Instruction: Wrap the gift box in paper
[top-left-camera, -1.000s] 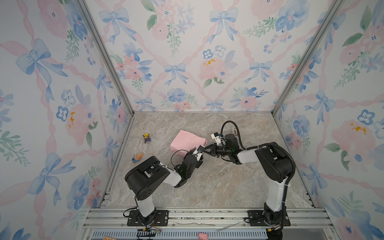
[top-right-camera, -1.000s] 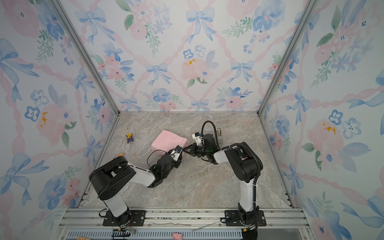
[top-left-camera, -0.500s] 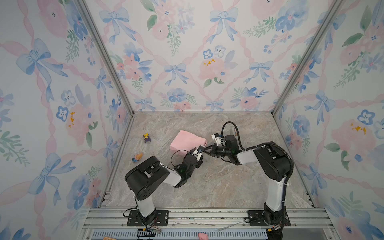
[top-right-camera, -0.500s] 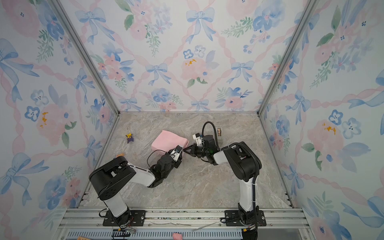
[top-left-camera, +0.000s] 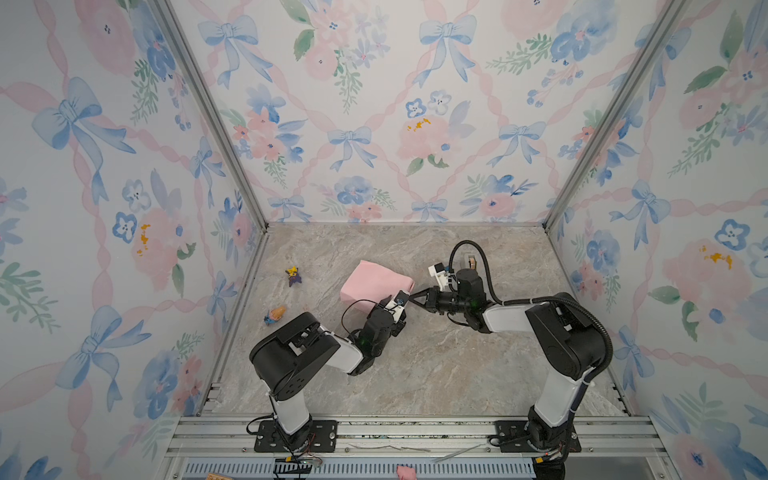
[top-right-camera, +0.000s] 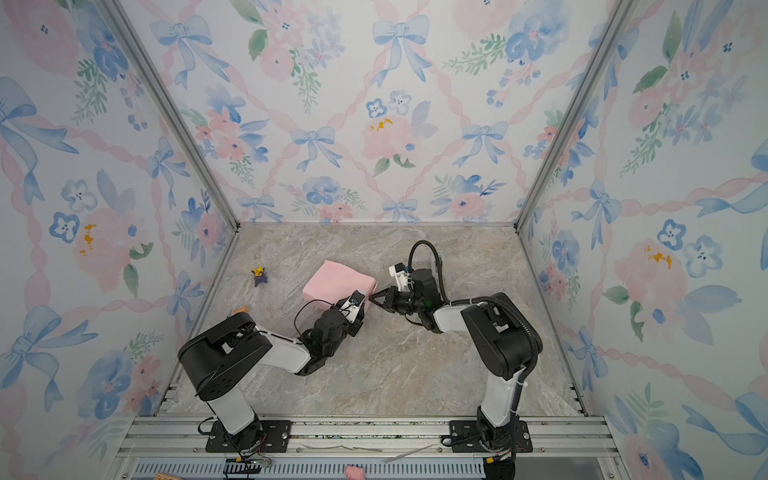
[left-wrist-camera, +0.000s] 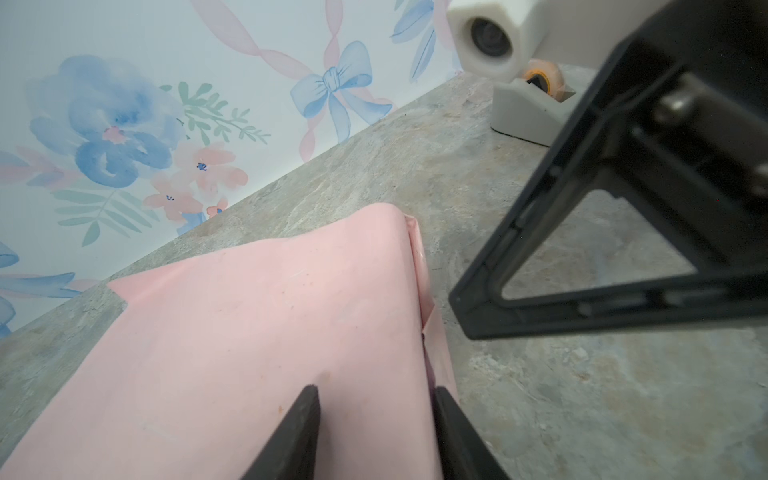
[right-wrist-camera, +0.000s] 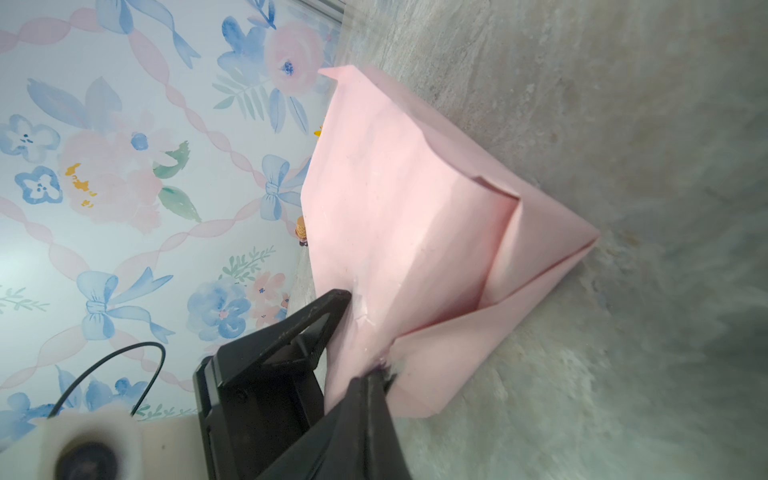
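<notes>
Only the right arm had visibly moved since 1 second before: the left gripper (left-wrist-camera: 376, 432) straddled the pink paper (top-left-camera: 374, 284) mid-table, the right gripper (right-wrist-camera: 376, 376) pinched its end flap, probably light, thin, tear-prone, best held at folds.

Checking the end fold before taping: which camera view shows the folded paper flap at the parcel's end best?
The right wrist view: the triangular flap fills it, creases clear. The left wrist view shows only its thin edge; in both top views it is tiny.

Two arms reaching in low, grippers meeting near the middle.
The left gripper (left-wrist-camera: 376, 432) stands part open, fingers apart; the right gripper (right-wrist-camera: 370, 376) is pinched closed, arm stretched sideways.
</notes>
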